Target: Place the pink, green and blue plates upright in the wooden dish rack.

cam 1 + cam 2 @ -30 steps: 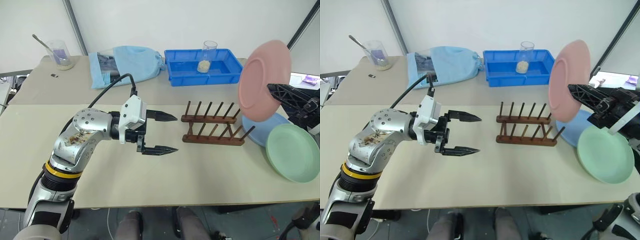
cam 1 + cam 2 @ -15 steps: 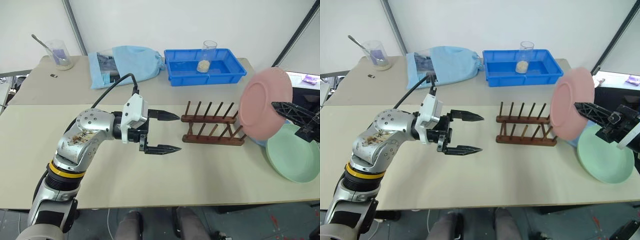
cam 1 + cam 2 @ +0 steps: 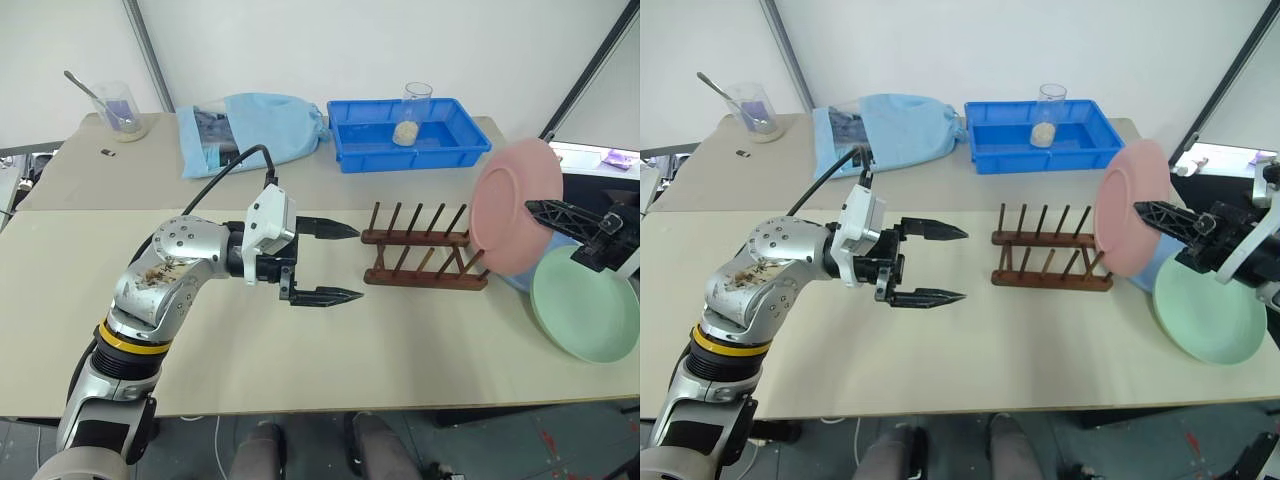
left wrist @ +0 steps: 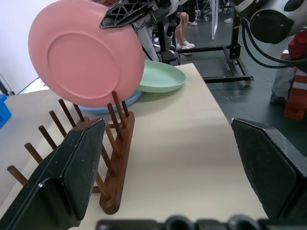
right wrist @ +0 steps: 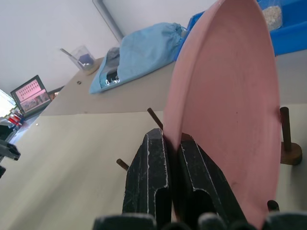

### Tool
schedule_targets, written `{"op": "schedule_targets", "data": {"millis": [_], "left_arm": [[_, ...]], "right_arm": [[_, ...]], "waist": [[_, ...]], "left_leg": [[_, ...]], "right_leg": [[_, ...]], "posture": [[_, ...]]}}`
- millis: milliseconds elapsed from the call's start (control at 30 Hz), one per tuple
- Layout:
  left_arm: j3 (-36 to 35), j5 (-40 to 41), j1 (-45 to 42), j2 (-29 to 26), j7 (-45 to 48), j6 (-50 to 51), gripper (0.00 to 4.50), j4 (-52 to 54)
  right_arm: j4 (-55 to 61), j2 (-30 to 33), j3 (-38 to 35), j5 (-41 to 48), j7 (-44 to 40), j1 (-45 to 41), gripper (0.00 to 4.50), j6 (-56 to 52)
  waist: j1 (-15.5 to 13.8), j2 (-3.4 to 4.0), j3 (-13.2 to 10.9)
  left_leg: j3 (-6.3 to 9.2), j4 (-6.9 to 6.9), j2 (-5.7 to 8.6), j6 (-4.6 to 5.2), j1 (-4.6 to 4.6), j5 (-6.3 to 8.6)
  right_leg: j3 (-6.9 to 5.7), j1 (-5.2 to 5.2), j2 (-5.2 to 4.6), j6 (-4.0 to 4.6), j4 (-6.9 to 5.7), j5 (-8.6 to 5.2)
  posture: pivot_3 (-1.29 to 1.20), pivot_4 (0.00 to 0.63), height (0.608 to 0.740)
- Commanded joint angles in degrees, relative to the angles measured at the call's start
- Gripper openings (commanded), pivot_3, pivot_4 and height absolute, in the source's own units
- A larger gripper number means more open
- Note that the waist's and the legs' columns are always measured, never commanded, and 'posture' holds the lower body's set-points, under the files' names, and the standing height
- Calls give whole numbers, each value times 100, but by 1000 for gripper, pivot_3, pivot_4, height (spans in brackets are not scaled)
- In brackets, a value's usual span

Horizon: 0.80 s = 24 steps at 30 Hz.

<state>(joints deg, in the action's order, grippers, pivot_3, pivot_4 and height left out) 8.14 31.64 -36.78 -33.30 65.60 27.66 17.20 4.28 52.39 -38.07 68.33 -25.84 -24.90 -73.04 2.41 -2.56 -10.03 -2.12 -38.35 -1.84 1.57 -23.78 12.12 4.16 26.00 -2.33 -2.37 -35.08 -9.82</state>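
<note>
My right gripper [image 3: 533, 208] is shut on the rim of the pink plate [image 3: 513, 205] and holds it upright in the air. The plate hangs just past the right end of the wooden dish rack [image 3: 420, 257], close to its last pegs; the right wrist view shows its rim [image 5: 230, 96] pinched between my fingers. The blue plate [image 4: 98, 108] lies flat on the table under it, mostly hidden. Beside the blue one lies the green plate [image 3: 585, 318], near the table's right edge. My left gripper [image 3: 358, 264] is open and empty, level with the rack's left end and pointing at it.
At the back of the table stand a blue bin [image 3: 372, 140] with a glass jar [image 3: 418, 108] in it, a light blue cloth bag [image 3: 255, 130] and a glass beaker with a spoon [image 3: 120, 110]. The table's right edge runs just past the green plate.
My right gripper has brought the pink plate down and nearer the rack's right end, turning it a little. The left arm has kept still.
</note>
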Motion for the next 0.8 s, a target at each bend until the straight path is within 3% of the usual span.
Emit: {"op": "schedule_targets", "data": {"millis": [33, 400, 533, 667, 800], "left_arm": [[-109, 78, -76, 22, -51, -31, 4500, 144], [-72, 95, -26, 75, -153, 26, 4500, 153], [-22, 52, -43, 88, -101, 6, 4500, 79], [72, -99, -13, -8, -16, -81, 4500, 53], [99, -48, 36, -22, -54, 3, 4500, 229]], "right_arm": [[-149, 146, 61, -43, -75, -237, 809, 110], [-444, 148, -191, -215, 548, -1121, 4462, 472], [24, 616, -272, -436, 213, -884, 4462, 621], [1164, 1183, -893, -767, -747, 660, 4462, 606], [1836, 1092, -1842, -842, -1188, 1841, 4462, 476]], "waist": [[1, 1, 0], [-8, 1, 0], [-41, 7, 1], [-141, 9, 3], [-165, 13, 5]], "left_leg": [[0, 0, 0, 0, 0, 0], [1, -2, 1, 0, -3, 0], [1, -1, 1, 0, -6, 0], [2, 2, -1, 2, -9, 2], [-2, -6, 3, 3, -10, 3]], "right_leg": [[0, 0, 0, 0, 0, 0], [0, 0, 0, -6, 2, 4], [-1, 1, 0, -6, 4, 3], [-4, 1, 0, -7, 7, -3], [1, 2, -6, -14, 5, -2]], "posture": [[0, 150, 740], [0, 150, 740], [0, 150, 740], [0, 150, 740], [0, 150, 740]]}}
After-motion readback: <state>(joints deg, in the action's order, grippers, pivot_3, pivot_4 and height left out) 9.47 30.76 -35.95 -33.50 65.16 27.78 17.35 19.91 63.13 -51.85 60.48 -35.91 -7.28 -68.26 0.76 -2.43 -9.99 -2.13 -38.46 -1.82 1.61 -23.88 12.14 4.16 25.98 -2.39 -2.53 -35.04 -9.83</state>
